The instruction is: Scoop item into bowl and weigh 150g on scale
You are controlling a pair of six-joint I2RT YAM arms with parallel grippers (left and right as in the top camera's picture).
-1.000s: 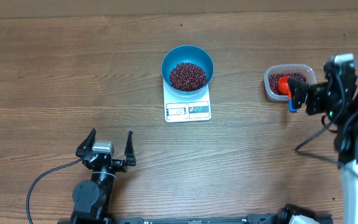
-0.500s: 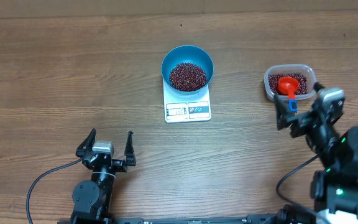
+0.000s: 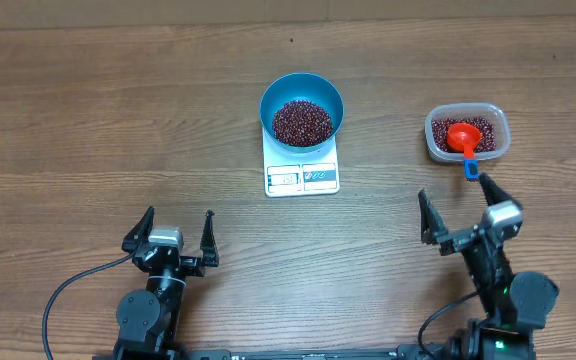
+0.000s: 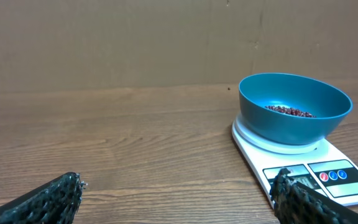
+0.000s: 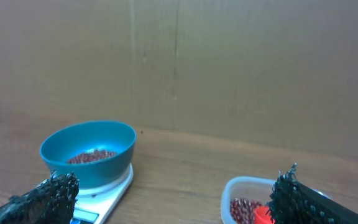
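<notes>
**Left end effector and right end effector spread wide, both empty**

Left end effector hangs low over the near left part of the table with its two fingers fully apart. Nothing sits between them and they touch nothing. Right end effector is at the near right, its fingers equally wide and likewise empty. Its fingertips are well above the blue handle end of a red scoop, not touching it.

The blue bowl stands on the white scale at the middle of the table, well apart from both arms. A heap of dark red beans covers its floor. The scale's display and button panel face the arms; the reading is too small to make out.

To the right of the scale, apart from it, is a clear plastic tub with more of the same beans inside. The scoop lies in it with its cup among the beans and its handle over the near rim.

A black cable trails from the left end effector. Bare wood lies between each end effector and the scale.
</notes>
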